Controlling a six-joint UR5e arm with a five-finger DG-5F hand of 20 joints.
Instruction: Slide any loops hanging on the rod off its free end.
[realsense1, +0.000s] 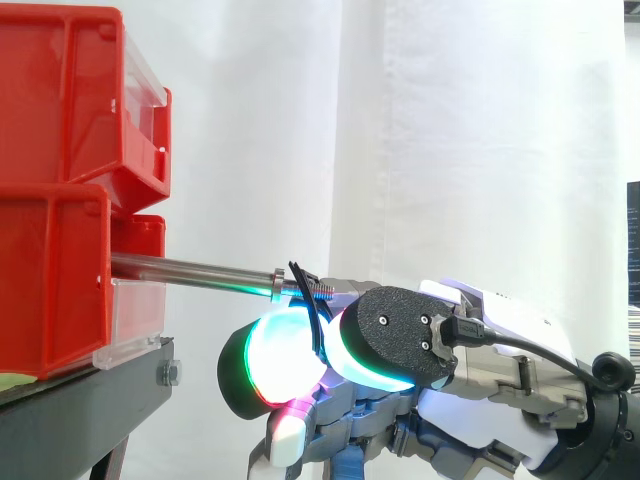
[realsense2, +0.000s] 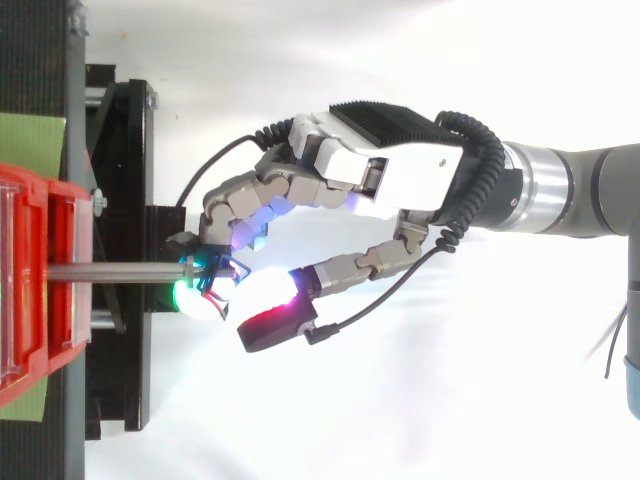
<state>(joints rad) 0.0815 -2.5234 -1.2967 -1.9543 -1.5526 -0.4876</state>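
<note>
We are seeing the level rod (realsense1: 190, 270) jutting from the red bins (realsense1: 60, 200) toward the hand (realsense2: 400, 175), whose fingers (realsense1: 285, 355) are pinching a dark loop (realsense1: 300, 280) at the rod's tip.

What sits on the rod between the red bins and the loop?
A small metal collar: in the side view it sits on the rod just before the loop, which the hand pinches at its free end.

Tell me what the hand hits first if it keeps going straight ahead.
Likely the lower red bin, at its clear front beside the rod; the hand points that way, pinching the loop. Depth is unclear.
</note>
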